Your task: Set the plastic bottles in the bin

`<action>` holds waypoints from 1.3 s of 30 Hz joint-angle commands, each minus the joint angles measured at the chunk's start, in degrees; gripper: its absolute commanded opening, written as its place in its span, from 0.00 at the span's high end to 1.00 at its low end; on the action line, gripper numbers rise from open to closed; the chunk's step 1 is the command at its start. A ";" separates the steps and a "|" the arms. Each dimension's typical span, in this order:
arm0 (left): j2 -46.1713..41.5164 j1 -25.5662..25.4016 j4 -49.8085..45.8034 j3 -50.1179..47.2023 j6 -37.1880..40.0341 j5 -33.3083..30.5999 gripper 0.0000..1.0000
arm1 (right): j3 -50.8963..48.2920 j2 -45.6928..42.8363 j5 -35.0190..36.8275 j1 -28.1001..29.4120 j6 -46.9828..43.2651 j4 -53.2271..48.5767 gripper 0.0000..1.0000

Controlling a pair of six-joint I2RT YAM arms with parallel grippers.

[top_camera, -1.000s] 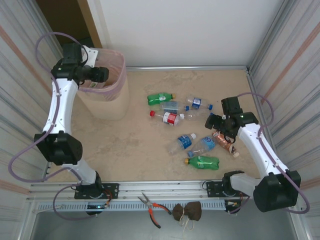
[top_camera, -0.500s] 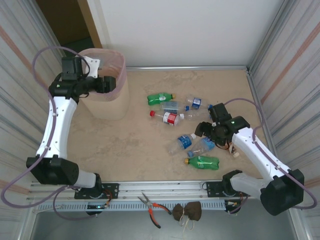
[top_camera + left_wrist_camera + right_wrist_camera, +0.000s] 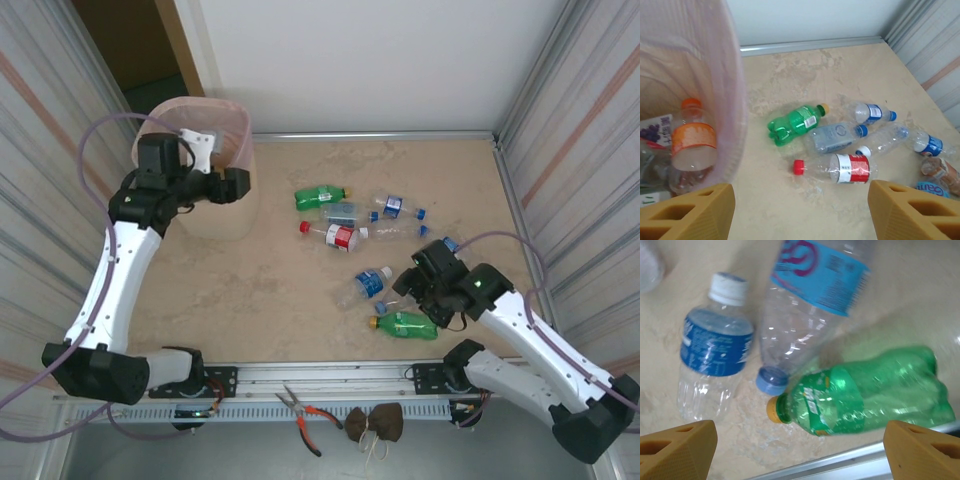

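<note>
Done: at least 2 bottles are in the bin [image 3: 220, 222], 1 of them the orange-labelled bottle [image 3: 692, 145].
Left to do: at least 7 lie on the table [image 3: 270, 290], from centre toward 4 o'clock.
Bin: upright at 10 o'clock, pale pink, translucent.
Left gripper [image 3: 800, 215]: open, empty, by the bin's 3 o'clock rim.
Right gripper [image 3: 797, 450]: open, empty, over the green bottle [image 3: 865, 400].
Look: the bottles lie on their sides, clear or green, capped.

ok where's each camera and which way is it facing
Top external: above and behind the bases, looking down on the table; left arm and right arm show.
Left wrist: beside the bin, facing the bottles; its fingers show.
Right wrist: low over the green bottle; its fingers show.
Shared: top and right wrist see that green bottle.
</note>
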 commanded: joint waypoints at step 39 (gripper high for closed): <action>-3.86 -4.38 5.59 -3.63 -5.37 2.52 0.29 | -21.32 5.66 -6.77 -10.89 38.51 16.41 0.25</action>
